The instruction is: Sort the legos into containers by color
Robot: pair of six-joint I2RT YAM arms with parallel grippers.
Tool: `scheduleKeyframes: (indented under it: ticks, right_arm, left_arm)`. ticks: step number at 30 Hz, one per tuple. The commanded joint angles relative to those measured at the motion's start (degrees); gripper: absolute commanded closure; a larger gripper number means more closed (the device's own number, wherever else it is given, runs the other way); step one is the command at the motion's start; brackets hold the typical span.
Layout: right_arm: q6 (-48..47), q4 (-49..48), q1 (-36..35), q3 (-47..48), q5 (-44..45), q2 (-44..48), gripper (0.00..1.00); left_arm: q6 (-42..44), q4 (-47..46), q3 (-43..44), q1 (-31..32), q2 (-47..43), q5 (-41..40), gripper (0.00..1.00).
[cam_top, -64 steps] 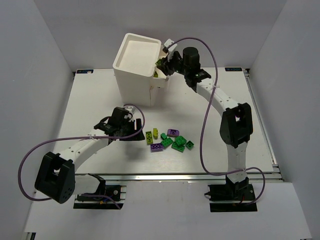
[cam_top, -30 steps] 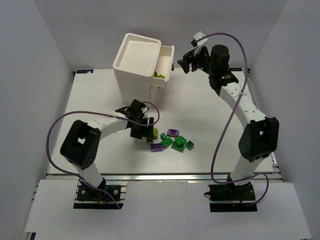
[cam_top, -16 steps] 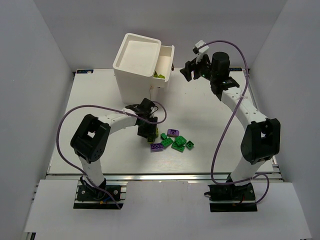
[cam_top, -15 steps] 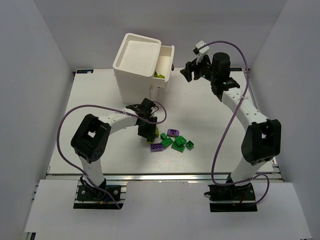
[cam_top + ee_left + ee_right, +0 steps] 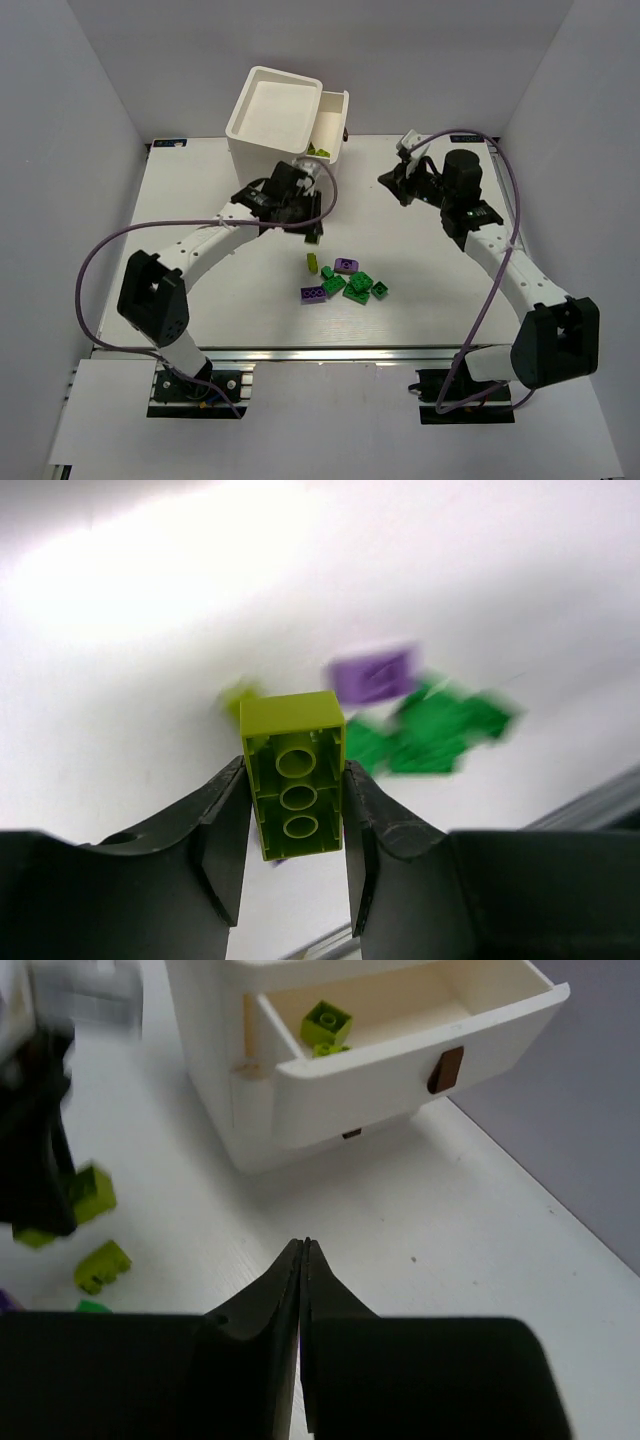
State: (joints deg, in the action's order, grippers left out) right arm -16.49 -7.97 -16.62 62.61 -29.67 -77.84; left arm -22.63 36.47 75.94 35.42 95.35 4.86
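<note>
Lifted clear of the loose legos (image 5: 345,282), the left gripper (image 5: 295,815) pinches a yellow-green brick (image 5: 292,730) above the worktop (image 5: 200,200), short of the open top drawer (image 5: 400,1070), while the right gripper (image 5: 303,1250) sits closed and empty; a slack side-pinch could drop it early.

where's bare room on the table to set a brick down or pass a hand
Bare white table lies between the left arm and the near edge, and between the pile of small green and purple bricks and the right arm. Crowded: in front of the white drawer cabinet, where the left gripper holds a yellow-green brick.
</note>
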Motion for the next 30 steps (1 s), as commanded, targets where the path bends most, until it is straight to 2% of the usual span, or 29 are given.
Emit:
scheduleKeyframes:
  ticks: [1,9,11,16,21,24,25,26,28,29,30]
  right_arm:
    - [-2.67,0.66,0.19,-4.84,-1.71,2.60,1.00]
    - [-4.51,2.78,0.01,-11.98,-2.76,5.33,1.00]
    - [-4.69,3.13,0.01,-12.60,-3.11,5.42,1.00]
    - [-5.04,6.29,-0.25,-12.34,-4.69,4.19,1.00]
    - [-5.83,7.09,-0.43,-13.12,-5.22,4.10,1.00]
    - [-7.23,7.35,-0.52,-13.57,-5.75,4.10,0.99]
    - [-7.67,7.61,-0.69,-13.57,-6.27,3.93,0.96]
    - [-8.20,7.88,-0.69,-13.39,-6.71,3.75,0.91]
    - [-9.86,9.98,-1.04,-12.78,-8.55,3.14,0.79]
    - [-10.75,11.82,-1.04,-12.43,-9.87,2.70,0.71]
    - [-11.89,12.79,-1.13,-11.99,-11.27,1.91,0.56]
  left_arm:
    - [2.85,-3.16,8.41,-0.96,-4.21,3.57,0.93]
    - [7.51,-3.24,34.32,-1.49,8.07,-2.83,0.91]
    - [8.83,-4.64,38.55,-1.49,10.72,-9.06,0.90]
    - [11.20,-10.62,42.44,-2.54,17.48,-16.18,0.88]
    - [12.52,-10.72,48.33,-3.07,23.03,-19.89,0.84]
    - [12.00,-11.60,49.21,-3.68,24.62,-21.12,0.70]
    - [11.56,-11.60,49.30,-3.69,24.97,-21.12,0.57]
    - [11.38,-11.51,49.39,-3.69,25.23,-20.95,0.51]
    - [11.03,-11.77,49.48,-3.69,25.24,-20.33,0.35]
    - [10.94,-11.95,49.48,-3.69,24.80,-19.64,0.23]
    - [10.94,-12.29,49.57,-3.69,24.62,-19.28,0.20]
